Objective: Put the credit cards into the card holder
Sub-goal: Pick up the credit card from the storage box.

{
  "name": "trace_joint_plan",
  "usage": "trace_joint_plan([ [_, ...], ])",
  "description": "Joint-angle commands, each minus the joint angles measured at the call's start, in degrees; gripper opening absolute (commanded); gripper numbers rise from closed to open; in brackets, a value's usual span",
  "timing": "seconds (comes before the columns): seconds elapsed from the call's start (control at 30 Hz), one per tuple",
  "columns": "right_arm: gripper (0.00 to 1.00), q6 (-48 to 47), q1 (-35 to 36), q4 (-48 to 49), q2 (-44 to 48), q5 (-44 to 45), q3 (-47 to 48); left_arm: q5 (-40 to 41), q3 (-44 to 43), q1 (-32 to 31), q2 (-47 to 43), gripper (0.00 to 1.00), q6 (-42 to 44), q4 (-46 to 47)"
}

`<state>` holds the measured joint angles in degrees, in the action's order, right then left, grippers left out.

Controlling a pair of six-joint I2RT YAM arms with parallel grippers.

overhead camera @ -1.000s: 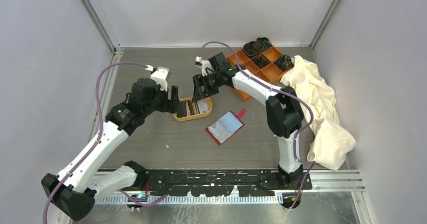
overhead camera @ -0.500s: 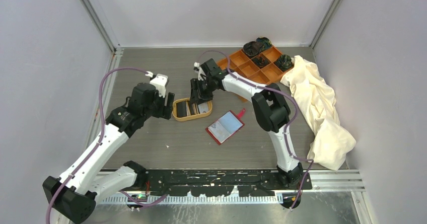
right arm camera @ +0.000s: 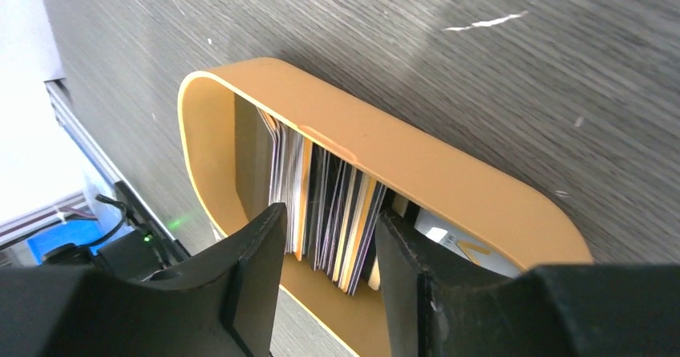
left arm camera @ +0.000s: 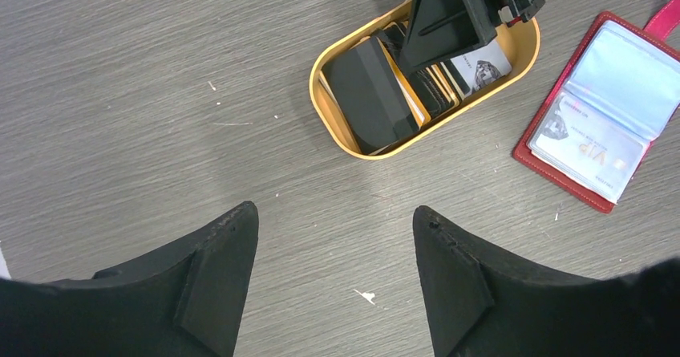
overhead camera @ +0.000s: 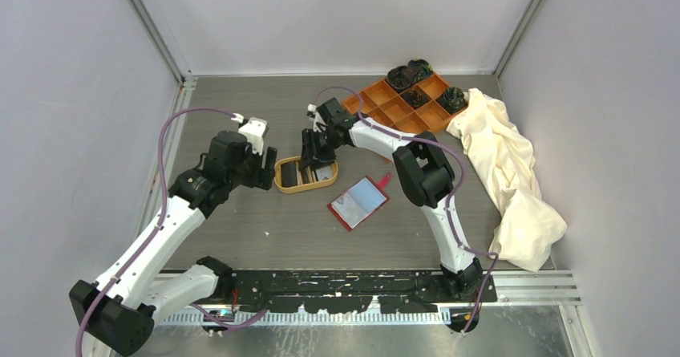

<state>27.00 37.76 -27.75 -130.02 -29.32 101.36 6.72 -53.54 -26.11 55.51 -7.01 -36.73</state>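
View from above: card holder (overhead camera: 358, 203) lay open near tan dish (overhead camera: 306, 174); right gripper (overhead camera: 311, 152) sat inside dish.
Left wrist: left gripper (left arm camera: 333, 211) spread wide, empty, near dish.
Right wrist: jaws parted around upright credit cards (right arm camera: 329, 204), unclamped.

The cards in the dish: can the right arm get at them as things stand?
Likely yes: the right tool sits inside the open dish, fingers either side of upright cards, nothing covering them.

Cards (left arm camera: 417, 92) in dish (left arm camera: 383, 154); holder (left arm camera: 601, 124) rt.
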Motion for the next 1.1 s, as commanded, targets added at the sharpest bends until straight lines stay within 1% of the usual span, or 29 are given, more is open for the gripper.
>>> trace_joint_plan([
  [0.0,0.49,3.31,0.47,4.58,-0.47,-6.37,0.71,-0.88,-0.25,0.41,-0.25,0.70,0.68,1.31],
  [0.13,0.42,5.84,0.26,7.50,0.14,-10.81,-0.12,-0.88,-0.25,0.40,-0.24,0.70,0.68,1.24],
  [0.37,0.41,14.32,-0.31,16.26,0.05,-17.37,-3.32,-1.09,-0.16,0.49,-0.15,0.70,0.76,1.23],
  [0.53,0.45,11.12,-0.35,11.73,-1.25,-13.89,-1.78,-1.16,-0.12,0.44,0.06,0.70,0.76,1.35],
  [0.7,0.50,13.34,0.04,12.79,-3.38,-16.03,-1.05,-1.18,-0.16,0.38,0.21,0.70,0.85,1.40],
  [0.8,0.51,12.50,0.60,11.69,-4.08,-15.80,-0.50,-1.18,-0.12,0.53,0.34,0.70,0.85,1.35],
  [0.93,0.52,11.49,0.65,10.63,-4.16,-15.54,0.01,-1.27,-0.07,0.52,0.32,0.70,0.85,1.36],
  [1.07,0.51,9.85,0.50,9.25,-3.49,-16.07,0.70,-1.36,-0.07,0.53,0.27,0.70,0.94,1.40],
])
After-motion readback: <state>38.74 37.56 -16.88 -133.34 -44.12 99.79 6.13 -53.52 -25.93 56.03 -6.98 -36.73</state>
